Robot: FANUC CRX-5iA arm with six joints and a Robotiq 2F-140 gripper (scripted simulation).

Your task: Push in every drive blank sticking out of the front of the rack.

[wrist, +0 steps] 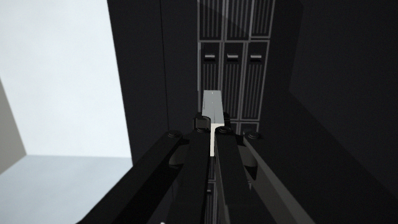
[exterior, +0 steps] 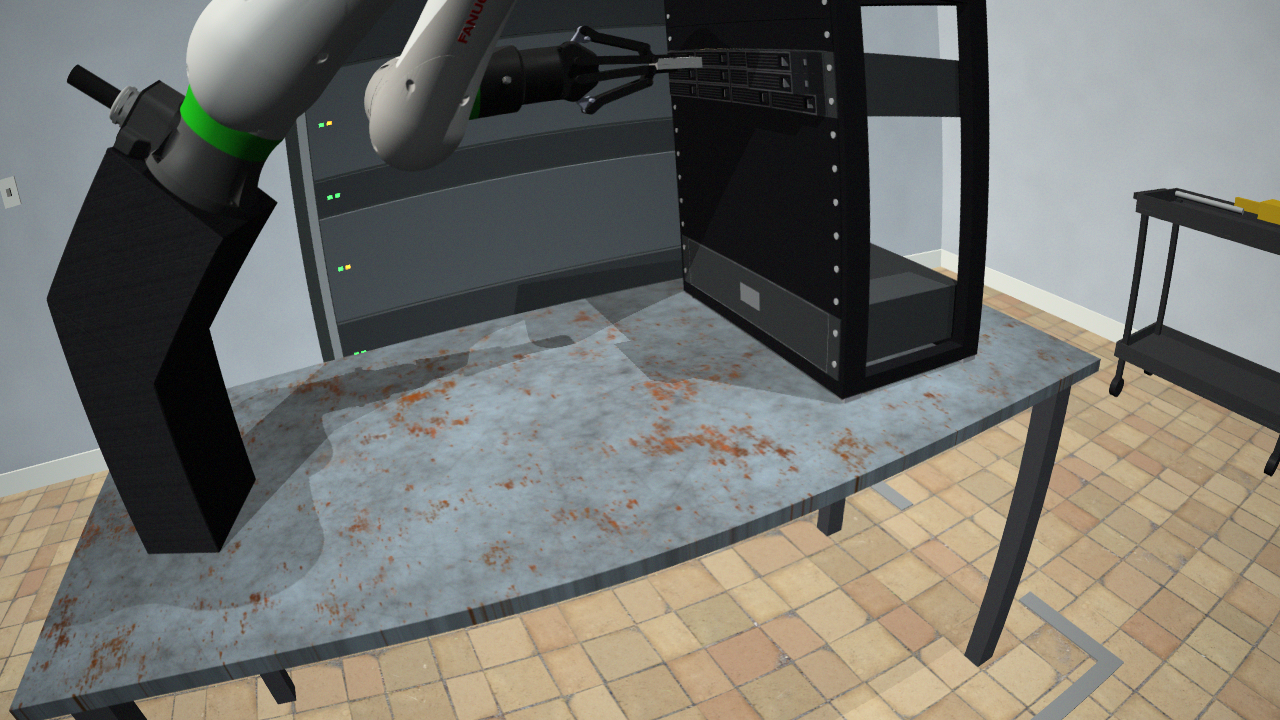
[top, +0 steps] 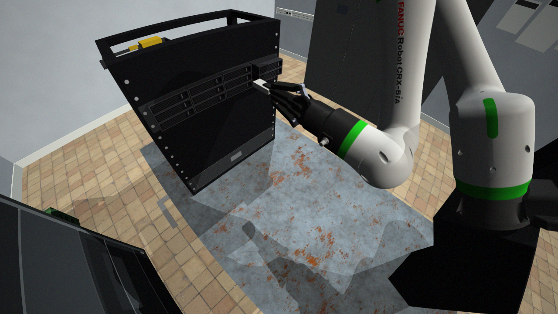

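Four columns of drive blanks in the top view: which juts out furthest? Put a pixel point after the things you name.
The right-end column [top: 273,68], at least its upper part: it stands forward with its dark side face showing, unlike the three others.
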